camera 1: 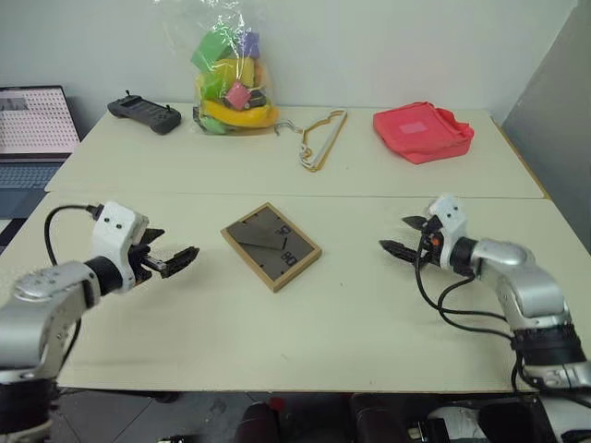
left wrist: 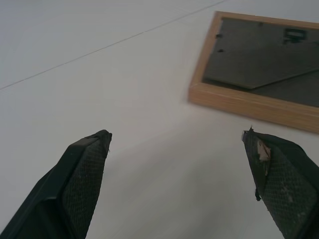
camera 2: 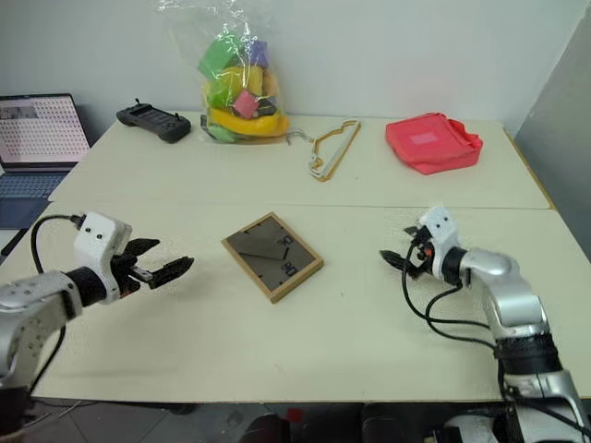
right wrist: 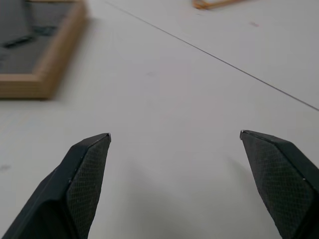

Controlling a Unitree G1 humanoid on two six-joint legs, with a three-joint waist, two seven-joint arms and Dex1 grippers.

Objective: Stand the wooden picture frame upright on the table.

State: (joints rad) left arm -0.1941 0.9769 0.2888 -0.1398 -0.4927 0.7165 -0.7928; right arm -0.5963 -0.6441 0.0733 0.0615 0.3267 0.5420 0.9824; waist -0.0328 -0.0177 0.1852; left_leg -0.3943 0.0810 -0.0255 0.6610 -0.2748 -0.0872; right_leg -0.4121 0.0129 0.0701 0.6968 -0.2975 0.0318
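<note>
The frame [camera 1: 271, 245] is lying face down mid-table [camera 1: 369, 314], between the left gripper [camera 1: 175, 260] and right gripper [camera 1: 404, 236], both gaping empty. Pinching one thin edge is risking it sliding or toppling.

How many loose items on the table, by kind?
wooden picture frame: 1
black remote controller: 1
clear bag of colourful toys: 1
clothes hangers: 2, though they overlap and the count is uncertain
red cloth bag: 1
Total: 6
</note>
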